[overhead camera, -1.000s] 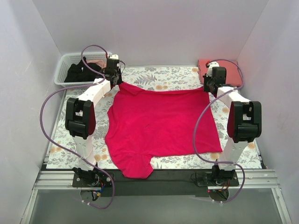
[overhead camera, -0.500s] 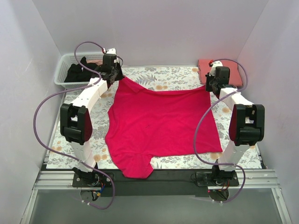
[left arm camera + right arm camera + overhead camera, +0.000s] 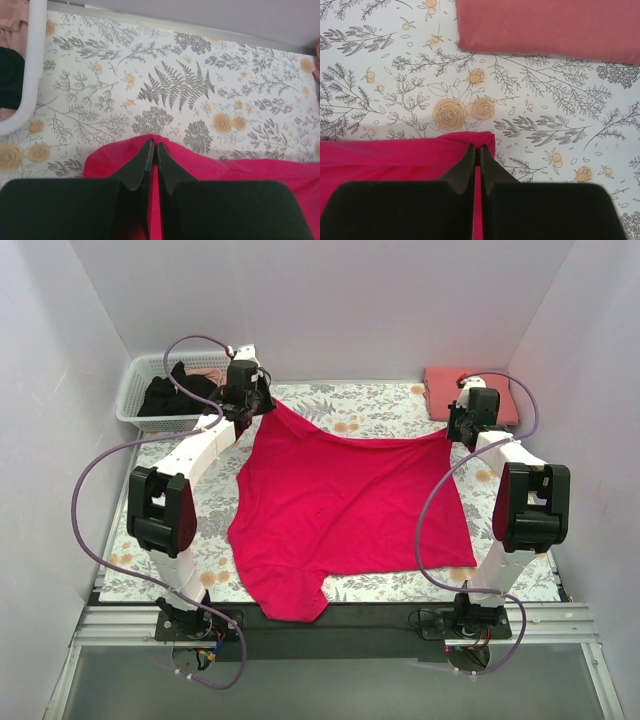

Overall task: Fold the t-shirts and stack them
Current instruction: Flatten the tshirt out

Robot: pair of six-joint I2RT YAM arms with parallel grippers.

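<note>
The crimson t-shirt [image 3: 345,505] lies spread on the floral cloth [image 3: 370,405], its near part hanging over the front edge. My left gripper [image 3: 262,400] is shut on its far left corner [image 3: 150,140]. My right gripper [image 3: 458,430] is shut on its far right corner [image 3: 482,139]. Both corners are pulled toward the back. A folded salmon-pink t-shirt [image 3: 470,390] lies at the back right, also in the right wrist view [image 3: 550,25]. The black t-shirt [image 3: 170,395] sits in the white basket [image 3: 135,390].
The white lattice basket stands at the back left; its rim [image 3: 35,65] shows in the left wrist view. White walls enclose the table on three sides. The floral cloth [image 3: 200,90] covers the table.
The left gripper has moved up with the shirt's corner; the right gripper has barely moved. The left corner has gone farther back and to the right.
</note>
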